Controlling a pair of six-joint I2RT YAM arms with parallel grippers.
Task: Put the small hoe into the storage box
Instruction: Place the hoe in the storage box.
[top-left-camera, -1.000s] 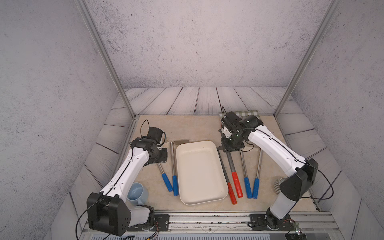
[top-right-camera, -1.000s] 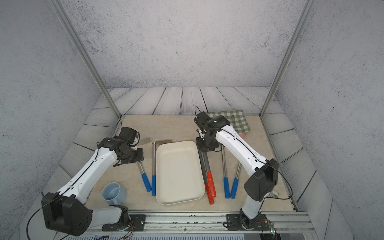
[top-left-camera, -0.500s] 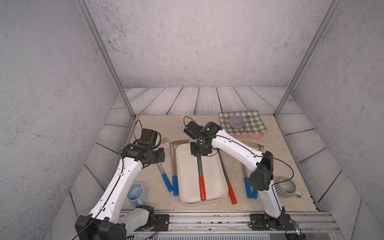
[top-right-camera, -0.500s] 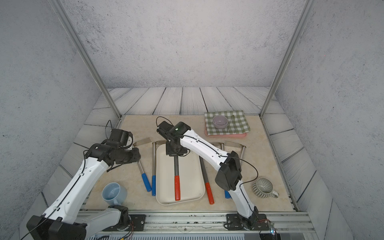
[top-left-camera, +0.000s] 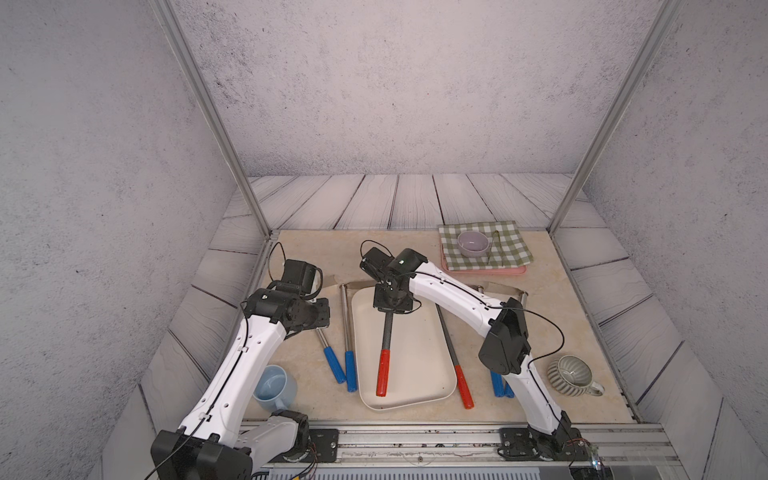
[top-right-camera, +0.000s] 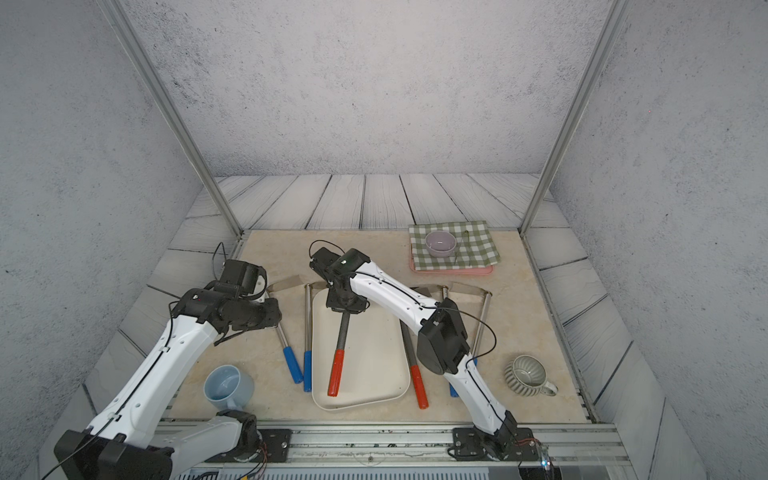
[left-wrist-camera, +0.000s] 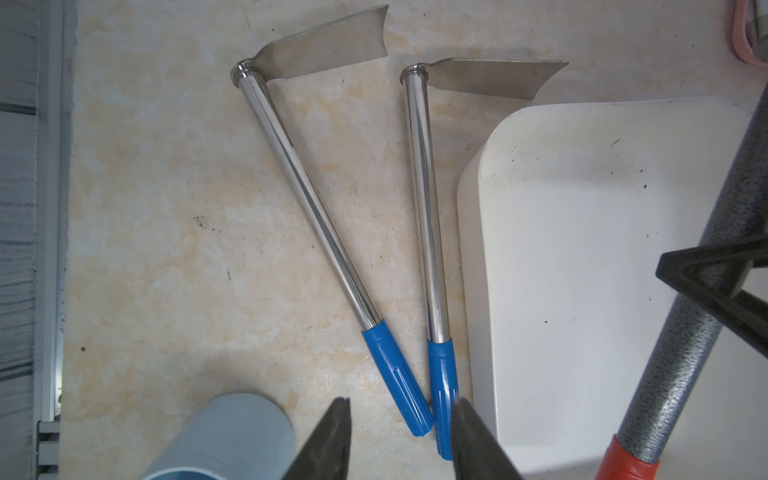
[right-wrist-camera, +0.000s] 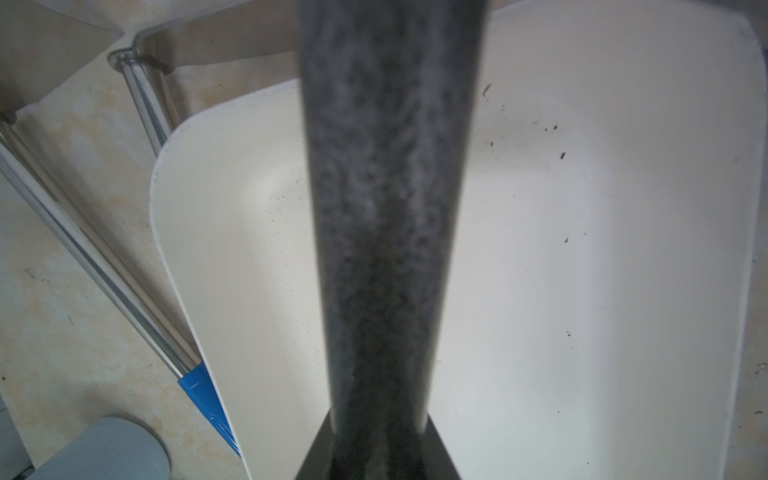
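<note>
The right gripper clenched the red-handled hoe by its grey shaft over the box; the left gripper hung open, empty, above the desk.

Both top views look down from high above the near side. Wrist cameras sit close, sharing the storage box.

Bright even light, faint shadows; top views sharp; small hoe blurred in right wrist view, probably too close
</note>
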